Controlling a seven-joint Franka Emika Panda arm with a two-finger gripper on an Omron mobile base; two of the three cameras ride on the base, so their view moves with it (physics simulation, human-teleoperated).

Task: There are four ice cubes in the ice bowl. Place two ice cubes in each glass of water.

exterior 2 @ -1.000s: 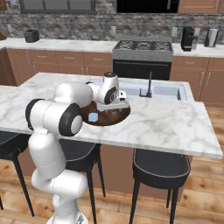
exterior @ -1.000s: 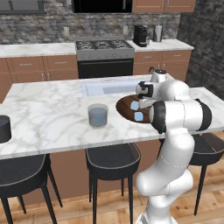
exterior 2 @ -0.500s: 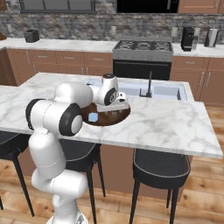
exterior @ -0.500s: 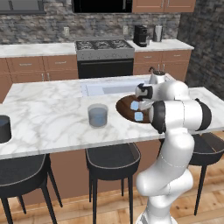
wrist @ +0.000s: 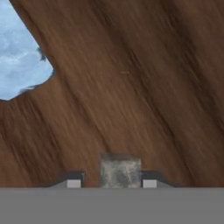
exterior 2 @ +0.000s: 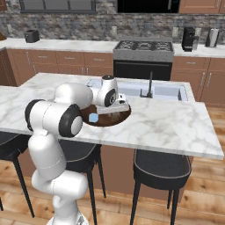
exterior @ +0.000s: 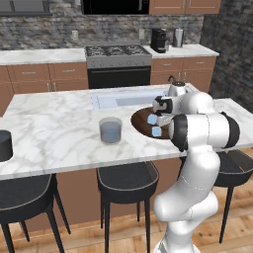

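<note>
Gripper (wrist: pixel 111 183): lowered close over the wooden floor of the ice bowl (wrist: pixel 131 87), pointing down into it; two dark tips at the bottom of the hand view, partly drawn together.
Between the tips: greyish cube (wrist: pixel 120 170), seated in the gap, right tip just beside it, narrow gap on the left side; whether actually clamped cannot be told.
Nearby ice cube (wrist: pixel 19 57): pale blue, large in the upper left corner of the hand view, resting on the bowl floor, apart from the tips.
Ice cubes, left base view: two pale blue cubes, one (exterior: pixel 152 119) just under the hand, another (exterior: pixel 156 131) nearer the front rim, both inside the bowl.
Ice cube, right base view: one pale blue cube (exterior 2: pixel 93 117) in the near left part of the bowl, beside the arm's big joint.
Ice bowl, position: dark brown, wide and shallow, on the marble island (exterior: pixel 49 133), just in front of the sink (exterior: pixel 123 99), partly hidden by the arm.
See-through grey glass (exterior: pixel 110 130): upright on the island, left of the bowl, near but not touching, bluish water inside.
Dark glass (exterior: pixel 2 146): upright at the far left edge of the left base view, well apart from the bowl.
Faucet (exterior 2: pixel 150 85): dark, upright at the sink's front edge.
Stools (exterior: pixel 126 180): dark seats along the near side of the island.
Background: stove (exterior: pixel 117 50) against the stone wall, coffee machine (exterior: pixel 159 40) on the rear counter to its right.
</note>
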